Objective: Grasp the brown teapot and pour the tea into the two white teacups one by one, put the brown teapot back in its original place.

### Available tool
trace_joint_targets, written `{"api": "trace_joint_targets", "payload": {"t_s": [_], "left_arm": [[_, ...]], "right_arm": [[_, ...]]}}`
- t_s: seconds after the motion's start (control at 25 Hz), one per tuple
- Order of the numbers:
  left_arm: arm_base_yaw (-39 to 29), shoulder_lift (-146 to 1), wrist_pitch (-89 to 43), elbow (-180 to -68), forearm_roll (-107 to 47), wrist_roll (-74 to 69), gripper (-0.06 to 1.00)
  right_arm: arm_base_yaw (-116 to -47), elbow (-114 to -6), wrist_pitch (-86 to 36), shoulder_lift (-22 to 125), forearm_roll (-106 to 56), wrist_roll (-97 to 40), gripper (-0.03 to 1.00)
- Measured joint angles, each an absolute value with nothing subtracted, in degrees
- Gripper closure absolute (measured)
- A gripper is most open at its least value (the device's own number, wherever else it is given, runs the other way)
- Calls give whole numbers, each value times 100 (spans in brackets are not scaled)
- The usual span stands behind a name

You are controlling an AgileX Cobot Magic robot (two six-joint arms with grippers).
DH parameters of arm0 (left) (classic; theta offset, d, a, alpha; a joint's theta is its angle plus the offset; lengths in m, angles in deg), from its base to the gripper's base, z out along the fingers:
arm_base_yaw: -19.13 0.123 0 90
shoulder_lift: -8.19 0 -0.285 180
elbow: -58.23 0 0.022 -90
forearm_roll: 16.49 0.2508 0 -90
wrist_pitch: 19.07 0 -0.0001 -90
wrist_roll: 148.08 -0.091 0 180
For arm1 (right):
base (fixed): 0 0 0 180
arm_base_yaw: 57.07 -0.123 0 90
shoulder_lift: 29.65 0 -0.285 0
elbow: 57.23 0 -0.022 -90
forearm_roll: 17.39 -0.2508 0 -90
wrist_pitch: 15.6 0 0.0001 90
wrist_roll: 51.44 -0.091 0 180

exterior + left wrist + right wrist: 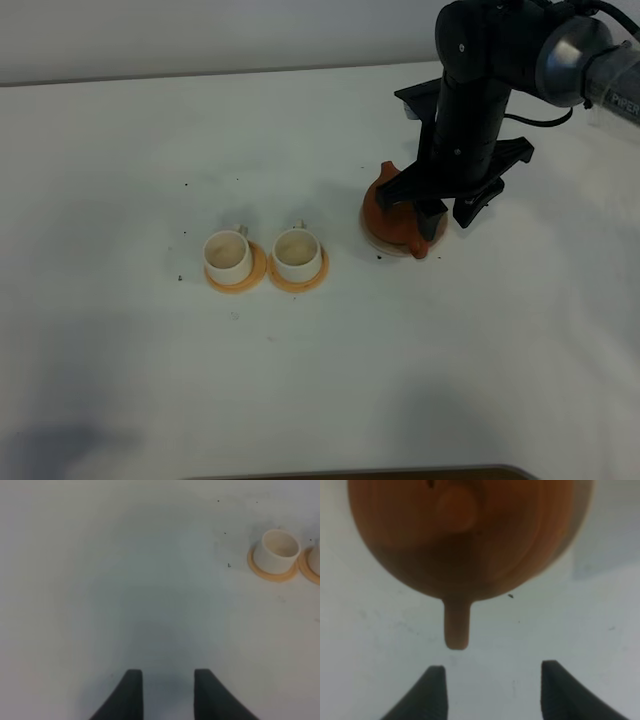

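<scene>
**Exterior high view.** White tabletop (120, 380). Left of centre stand two small cream-white cylindrical teacups side by side, the left teacup (228, 253) and the right teacup (297, 253). Each sits on a round orange coaster (237, 285). Right of centre, a squat reddish-brown clay teapot (388, 205) sits on a flat pale cream disc coaster (375, 243), partly hidden by the black right arm (470, 90). The right claw (450, 212) is low at the teapot's lower-right side, fingers spread.

**Left wrist view.** Left claw (169, 695) at bottom centre, fingers apart, bare tabletop between them. One teacup (276, 550) at upper right on its orange coaster, inside pale. A sliver of another orange coaster shows at the right edge.

**Right wrist view.** The teapot (470, 545) fills the upper frame, blurred, with its lid knob (455, 505) near the top. Its handle (457, 625), seen edge-on, points down toward the right claw (492, 695). The fingers are parted and the handle is just short of the gap, untouched.
</scene>
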State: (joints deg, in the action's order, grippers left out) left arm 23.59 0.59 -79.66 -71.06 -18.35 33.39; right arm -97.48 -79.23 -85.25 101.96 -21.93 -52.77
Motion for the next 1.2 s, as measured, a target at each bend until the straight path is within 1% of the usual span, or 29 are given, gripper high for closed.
{"api": "trace_joint_targets", "payload": {"t_s": [0.4, 1.2], "left_arm": [[2359, 59, -7966, -7106, -1835, 3339, 65], [2359, 59, -7966, -7106, -1835, 3339, 65]], "right_arm": [[-9835, -7930, -8142, 10234, -2188, -5144, 52], [-9911, -7930, -8021, 10472, -1831, -5114, 52]]}}
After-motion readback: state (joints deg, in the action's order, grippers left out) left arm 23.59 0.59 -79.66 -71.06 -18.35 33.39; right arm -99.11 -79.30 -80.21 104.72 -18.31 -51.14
